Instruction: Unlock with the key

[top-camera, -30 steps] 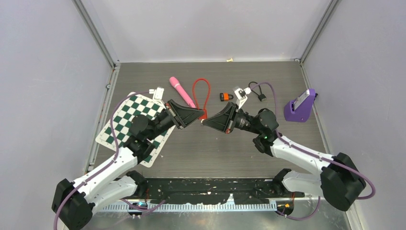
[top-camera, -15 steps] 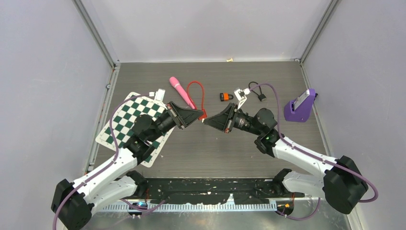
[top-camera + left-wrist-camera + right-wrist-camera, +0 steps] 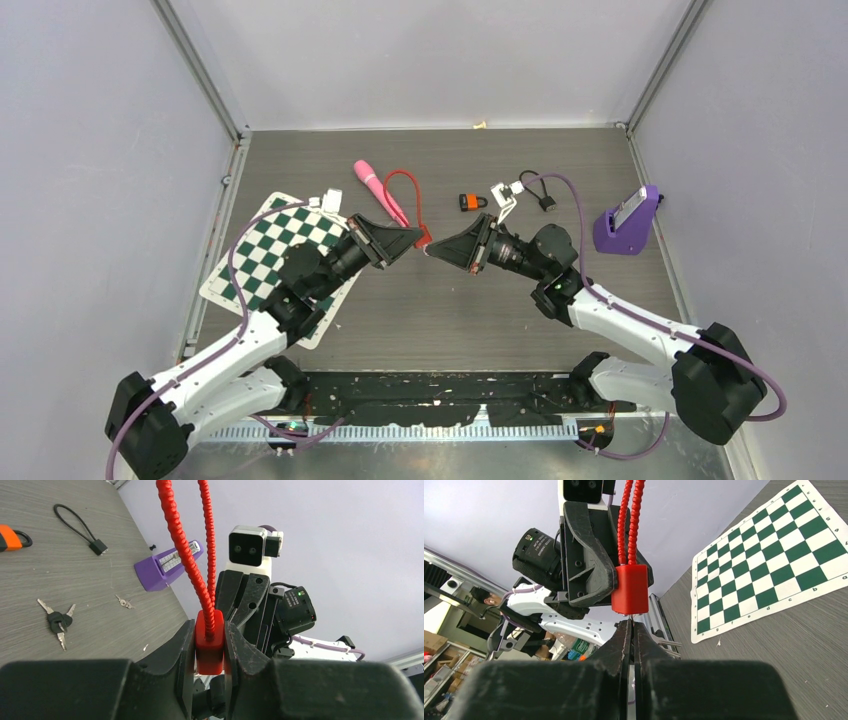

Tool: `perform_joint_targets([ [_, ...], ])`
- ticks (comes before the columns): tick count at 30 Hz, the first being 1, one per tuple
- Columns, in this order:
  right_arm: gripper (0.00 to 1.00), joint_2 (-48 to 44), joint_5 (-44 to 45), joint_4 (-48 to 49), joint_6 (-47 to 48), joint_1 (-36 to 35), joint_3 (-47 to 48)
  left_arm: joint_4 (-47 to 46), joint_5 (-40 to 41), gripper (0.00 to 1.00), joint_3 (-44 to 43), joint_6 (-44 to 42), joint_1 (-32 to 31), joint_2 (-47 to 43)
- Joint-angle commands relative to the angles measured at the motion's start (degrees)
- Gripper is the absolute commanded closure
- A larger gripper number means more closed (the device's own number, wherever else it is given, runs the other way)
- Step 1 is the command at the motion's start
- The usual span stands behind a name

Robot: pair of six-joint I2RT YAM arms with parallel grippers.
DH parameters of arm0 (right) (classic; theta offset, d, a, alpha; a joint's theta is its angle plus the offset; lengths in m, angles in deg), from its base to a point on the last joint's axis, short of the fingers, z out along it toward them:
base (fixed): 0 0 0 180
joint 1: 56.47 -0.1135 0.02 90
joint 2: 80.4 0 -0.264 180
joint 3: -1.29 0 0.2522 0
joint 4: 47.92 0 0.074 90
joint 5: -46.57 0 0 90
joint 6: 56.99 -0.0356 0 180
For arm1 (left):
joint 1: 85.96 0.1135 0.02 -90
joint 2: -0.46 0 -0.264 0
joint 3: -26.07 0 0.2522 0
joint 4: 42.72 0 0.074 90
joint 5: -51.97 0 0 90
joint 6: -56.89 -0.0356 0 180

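Red lock body (image 3: 209, 652) sat pinched in the left gripper (image 3: 209, 630). The right gripper (image 3: 631, 628), pressed together on apparently the key (image 3: 629, 616), met its base. The cable (image 3: 184, 545) was not yet released.

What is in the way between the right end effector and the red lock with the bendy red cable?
Nothing visible. The shut right end effector points straight at the underside of the red plastic block lock, tips almost touching it, while the left end effector clamps its sides.
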Motion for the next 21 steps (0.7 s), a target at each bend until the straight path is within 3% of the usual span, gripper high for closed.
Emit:
perform_joint_targets([
  [1, 0.95, -0.1, 11.3, 12.7, -0.6, 2.3, 3.9, 9.9, -5.9, 1.0, 2.0, -1.3, -3.4, -1.8],
  [12, 0.95, -0.5, 14.5, 11.5, 3.6, 1.2, 3.9, 12.9, 0.2, 1.0, 1.3, 0.2, -4.6, -2.5],
  [21, 0.95, 6.3, 9.3, 15.5, -4.3, -1.0, 5.4, 10.9, 2.2, 1.0, 0.6, -0.1, -4.6, -2.1],
])
